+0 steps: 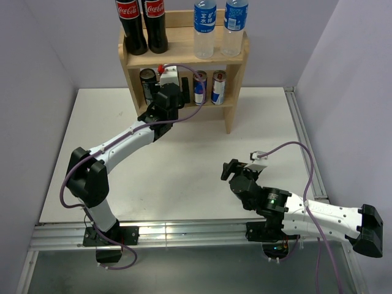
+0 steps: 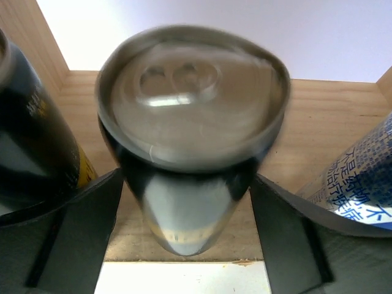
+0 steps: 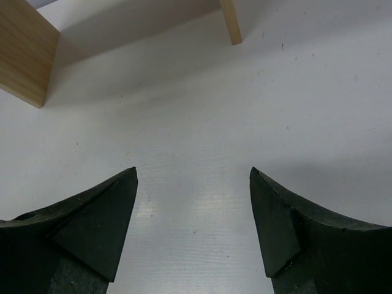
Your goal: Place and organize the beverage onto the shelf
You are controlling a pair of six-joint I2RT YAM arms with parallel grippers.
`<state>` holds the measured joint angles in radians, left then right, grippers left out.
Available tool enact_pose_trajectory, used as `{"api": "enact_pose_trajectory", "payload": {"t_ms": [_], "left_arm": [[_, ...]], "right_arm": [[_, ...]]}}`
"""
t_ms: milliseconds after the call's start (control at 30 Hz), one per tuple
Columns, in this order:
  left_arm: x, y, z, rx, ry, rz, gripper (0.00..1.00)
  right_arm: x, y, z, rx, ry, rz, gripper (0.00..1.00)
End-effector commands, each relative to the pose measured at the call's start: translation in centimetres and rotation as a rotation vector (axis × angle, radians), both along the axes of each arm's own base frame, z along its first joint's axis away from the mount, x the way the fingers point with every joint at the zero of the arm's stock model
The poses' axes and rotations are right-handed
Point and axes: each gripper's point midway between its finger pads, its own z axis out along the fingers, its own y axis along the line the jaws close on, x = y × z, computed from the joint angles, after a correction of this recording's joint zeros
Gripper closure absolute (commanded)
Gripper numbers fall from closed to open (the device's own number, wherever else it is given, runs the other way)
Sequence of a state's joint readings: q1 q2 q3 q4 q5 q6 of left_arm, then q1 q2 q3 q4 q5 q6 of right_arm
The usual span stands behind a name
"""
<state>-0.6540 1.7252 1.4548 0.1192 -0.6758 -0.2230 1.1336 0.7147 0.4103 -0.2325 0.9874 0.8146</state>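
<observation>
The wooden shelf (image 1: 236, 101) stands at the back of the table. My left gripper (image 1: 168, 92) reaches into its lower tier. In the left wrist view its fingers (image 2: 92, 233) stand open close on either side of a dark can (image 2: 190, 110), which stands upright on the shelf board (image 2: 288, 184); the gripper hides this can from above. A second dark can (image 1: 147, 82) stands to its left. Two blue-silver cans (image 1: 199, 87) (image 1: 218, 87) stand to its right. Two water bottles (image 1: 205, 27) (image 1: 234, 24) stand on the top tier. My right gripper (image 1: 229, 168) is open and empty above the table.
Two dark cola bottles (image 1: 131, 24) (image 1: 156, 24) stand on the top tier's left half. The right wrist view shows bare white table (image 3: 196, 110) and the shelf's side panels (image 3: 21, 55). A metal rail (image 1: 303, 147) runs along the table's right edge.
</observation>
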Motion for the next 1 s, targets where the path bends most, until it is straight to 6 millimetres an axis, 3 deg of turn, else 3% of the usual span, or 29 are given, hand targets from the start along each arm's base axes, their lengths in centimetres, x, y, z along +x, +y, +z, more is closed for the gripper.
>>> {"api": "enact_pose_trajectory", "payload": {"t_ms": [0,200,733,833,967], "left_arm": [[-0.5,0.9,2.5,-0.043,-0.049,0.014,0.08],[-2.4,0.7,2.0,-0.071,-0.029,-0.015,0.01],[-6.4,0.4,0.7,-0.072,0.014,-0.065,0.01],[-8.5,0.6,-0.1,-0.069,0.038,-0.077,0.01],[-13.5,0.3,-2.3,-0.043,0.120,-0.125,0.01]], "right_arm": [[0.4,-0.7,0.4,0.006,-0.024,-0.054,0.19],[0.5,-0.7,0.4,0.002,-0.023,-0.055,0.19],[0.7,-0.4,0.5,-0.017,-0.016,-0.056,0.19],[0.7,-0.3,1.0,-0.026,-0.014,-0.049,0.19],[0.6,0.1,2.7,-0.017,-0.028,-0.016,0.20]]}}
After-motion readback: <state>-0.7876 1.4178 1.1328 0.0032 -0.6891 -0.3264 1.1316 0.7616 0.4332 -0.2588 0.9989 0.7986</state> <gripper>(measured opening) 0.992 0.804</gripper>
